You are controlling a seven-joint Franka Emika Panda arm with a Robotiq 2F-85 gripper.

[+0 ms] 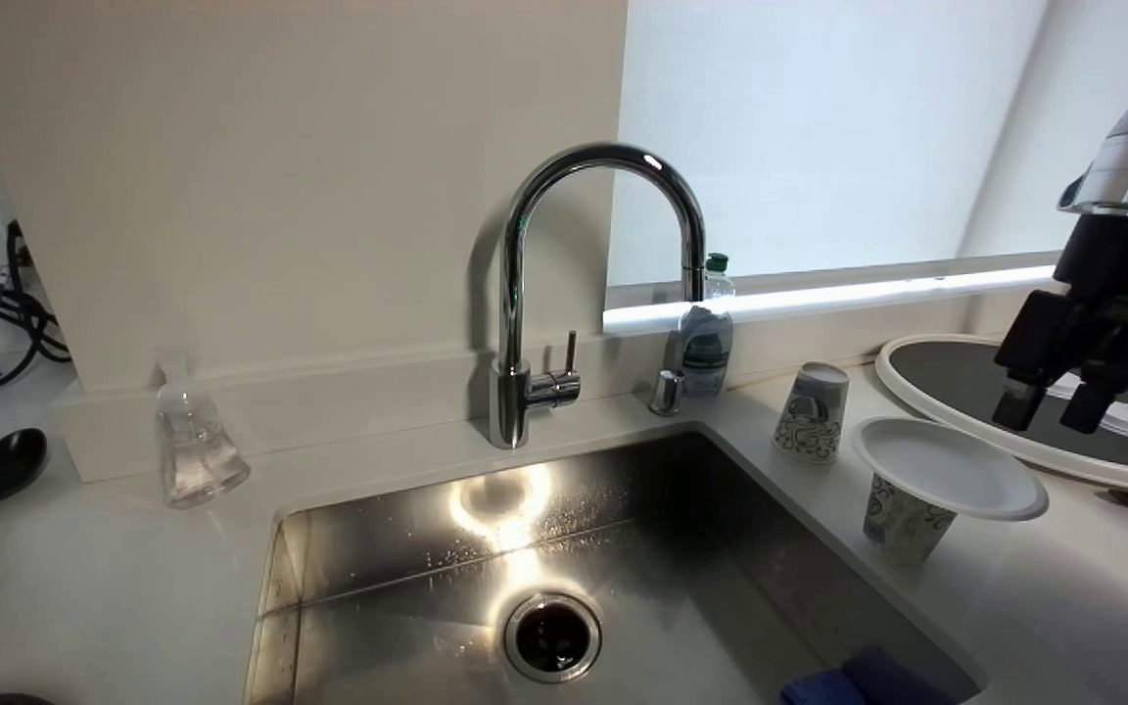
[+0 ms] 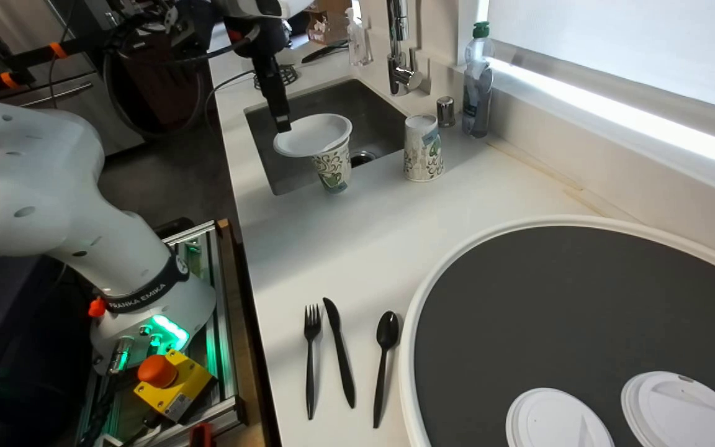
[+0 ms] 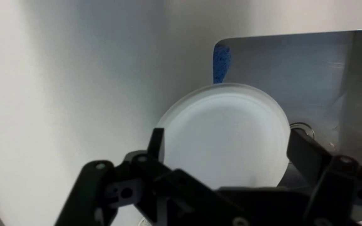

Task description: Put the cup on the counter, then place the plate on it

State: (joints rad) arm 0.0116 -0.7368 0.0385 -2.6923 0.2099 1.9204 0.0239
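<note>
On the counter (image 2: 357,248), right beside the sink, stands the cup (image 2: 334,166), upright with a leafy print. Over its rim lies the plate (image 1: 951,468), small, round and white; in both exterior views it juts out well to one side of the cup. From straight above, in the wrist view, the plate (image 3: 228,135) hides the cup. My gripper (image 1: 1052,405) hangs over the plate, pointing down, with its fingers wide apart and nothing held. In the wrist view the plate appears between the gripper's (image 3: 225,139) two fingertips, below them.
Another printed cup (image 1: 812,411) stands rim down near the soap bottle (image 1: 706,338). The sink (image 2: 295,171) with its curved tap (image 1: 515,294) holds a blue sponge (image 3: 222,61). A large dark round tray (image 2: 519,310) bears white lids (image 2: 556,419); black cutlery (image 2: 340,357) lies beside it.
</note>
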